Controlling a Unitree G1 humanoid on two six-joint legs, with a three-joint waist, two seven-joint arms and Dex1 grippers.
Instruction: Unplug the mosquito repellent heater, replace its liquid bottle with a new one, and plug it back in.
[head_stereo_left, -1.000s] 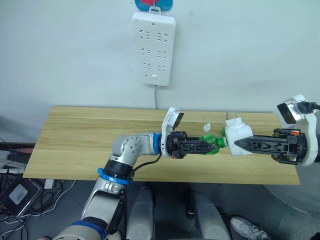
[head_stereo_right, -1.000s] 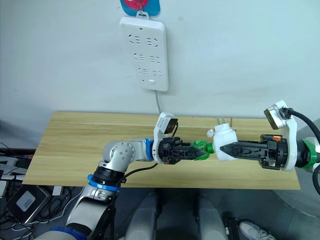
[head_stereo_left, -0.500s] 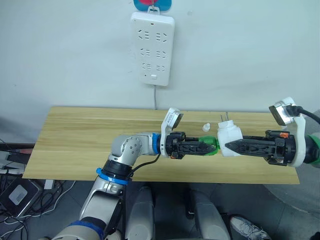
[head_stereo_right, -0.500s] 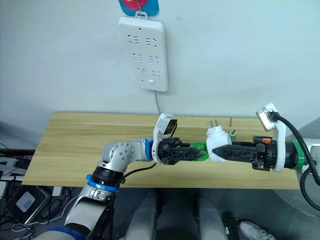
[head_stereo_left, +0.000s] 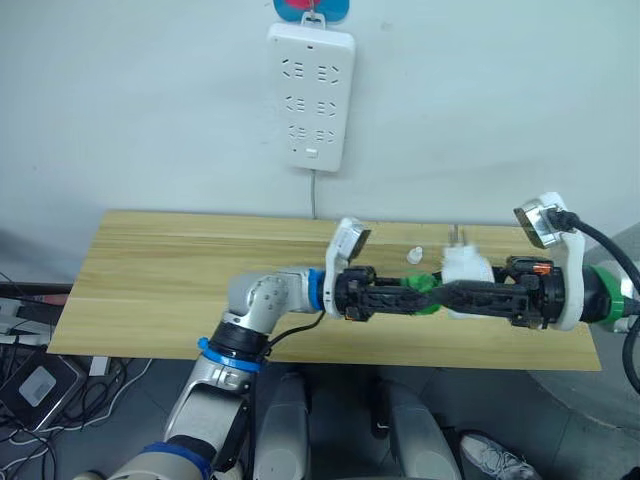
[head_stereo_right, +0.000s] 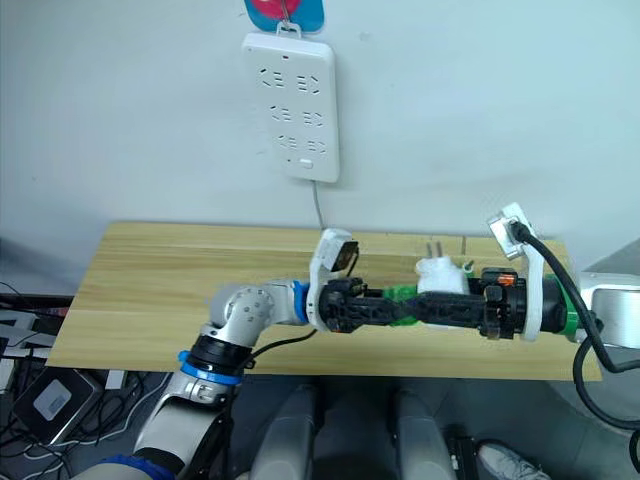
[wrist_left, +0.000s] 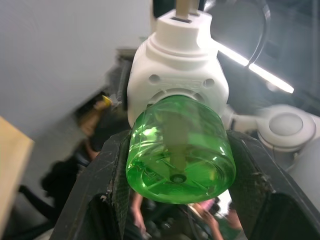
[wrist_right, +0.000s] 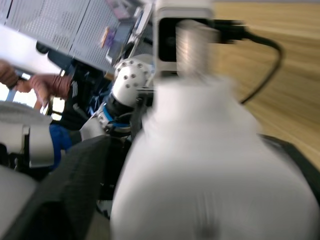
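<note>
green bottle (wrist_left: 178, 150) is pinched by left gripper (head_stereo_left: 405, 297), heater (head_stereo_left: 465, 272) between right gripper's open jaws (for screwing together, probably).

White heater (wrist_left: 177, 80) on green bottle (wrist_left: 179, 150)

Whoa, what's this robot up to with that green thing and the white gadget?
It is fitting a bottle into a plug-in mosquito repellent heater, above a wooden table. The left gripper holds a green liquid bottle, and the right gripper has let go of the white heater. The two are fitted together, the bottle's neck already inside the heater's underside. The heater's prongs point up, unplugged. A white power strip hangs on the wall behind, and a small white cap lies on the table.
</note>
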